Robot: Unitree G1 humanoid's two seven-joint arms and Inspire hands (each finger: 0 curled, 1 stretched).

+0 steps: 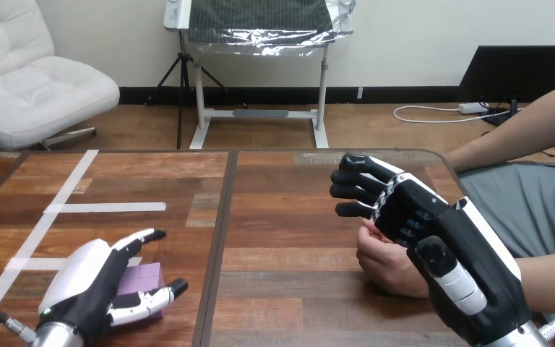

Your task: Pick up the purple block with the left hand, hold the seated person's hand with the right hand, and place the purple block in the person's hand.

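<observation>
— At the near left of the wooden table, the left hand sits low over the purple block. Is it gripping?

— Not yet, I'd say. The fingers are spread and fairly straight. One reaches past the block's far side and the thumb lies along its near side. The block lies flat on the wood in the gap between them.

— So the step is the grasp. How to do it well?

— Close thumb and fingers evenly on opposite faces, so the block doesn't skid sideways or twist out. Squeeze before lifting, then lift straight.

— And the right hand?

— It is over the person's hand, which rests on the table at the right, well apart from the block. It has not closed on that hand; its fingers are open.

— Risk?

— Probably a shallow pinch on the block's top edge. Get lower first.
</observation>
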